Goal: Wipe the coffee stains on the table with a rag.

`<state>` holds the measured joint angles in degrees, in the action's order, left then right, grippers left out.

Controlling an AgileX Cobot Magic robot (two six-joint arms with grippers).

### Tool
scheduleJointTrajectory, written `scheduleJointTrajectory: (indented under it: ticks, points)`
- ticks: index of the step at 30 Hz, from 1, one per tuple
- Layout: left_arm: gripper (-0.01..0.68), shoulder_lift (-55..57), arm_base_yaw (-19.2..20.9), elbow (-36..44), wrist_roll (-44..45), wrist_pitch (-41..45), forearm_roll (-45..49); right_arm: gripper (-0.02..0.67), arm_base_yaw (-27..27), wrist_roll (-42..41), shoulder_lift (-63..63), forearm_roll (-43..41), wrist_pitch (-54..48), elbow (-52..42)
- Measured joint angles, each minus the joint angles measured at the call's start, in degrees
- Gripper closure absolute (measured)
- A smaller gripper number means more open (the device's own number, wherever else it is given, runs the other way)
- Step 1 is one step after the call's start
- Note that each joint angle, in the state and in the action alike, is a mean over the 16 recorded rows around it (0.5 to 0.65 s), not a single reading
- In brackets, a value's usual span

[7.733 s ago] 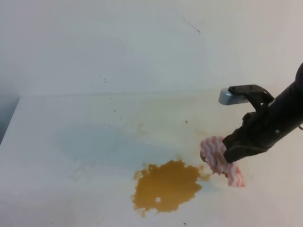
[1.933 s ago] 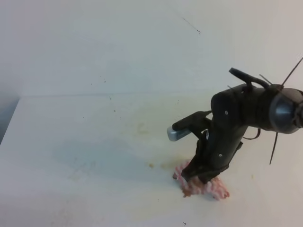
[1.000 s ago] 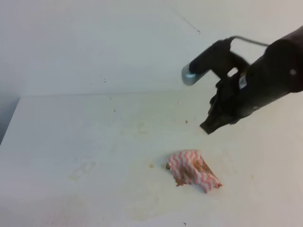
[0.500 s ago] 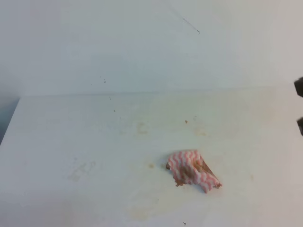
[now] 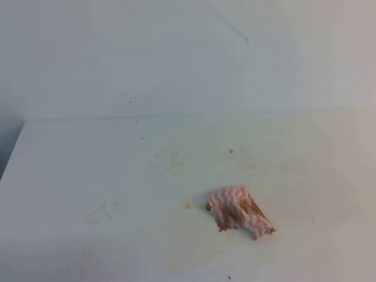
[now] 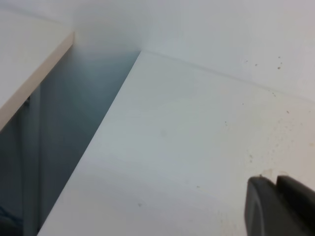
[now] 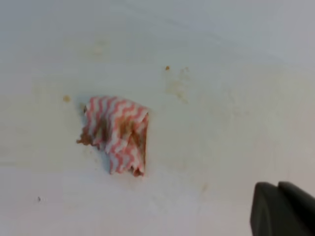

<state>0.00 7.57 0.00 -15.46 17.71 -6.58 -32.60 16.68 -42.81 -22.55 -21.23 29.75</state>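
Note:
The rag (image 5: 238, 212), a bunched pink-and-white zigzag cloth with brown soiling, lies loose on the white table (image 5: 88, 170), right of centre near the front. The right wrist view shows the rag (image 7: 115, 132) up and to the left of my right gripper (image 7: 277, 189), whose dark fingers are shut, empty and well apart from it. In the left wrist view my left gripper (image 6: 275, 184) hangs shut and empty over bare table near the table's left edge. No coffee stains show in any view; only faint yellowish smudges. Neither gripper appears in the high view.
A white wall (image 5: 176, 59) rises behind the table. The table's left edge (image 6: 106, 132) drops into a dark gap beside a beige board (image 6: 34, 73). Tiny brown specks (image 5: 187, 206) dot the surface near the rag.
The right arm, above and right of the rag a second ago, has pulled away out of the high view to the right. The rag has stayed in place.

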Motion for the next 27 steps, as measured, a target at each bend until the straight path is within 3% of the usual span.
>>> scheduleJointTrajectory:
  ticks: [13,27]
  points:
    - [0.673,0.0,0.0,0.0,0.0,0.0,0.0,0.651,2.1,0.8,6.5,-0.1,-1.3,-5.0]
    - [0.673,0.0,0.0,0.0,0.0,0.0,0.0,0.651,16.3,0.9,33.4,-0.6,-2.2,-19.4]
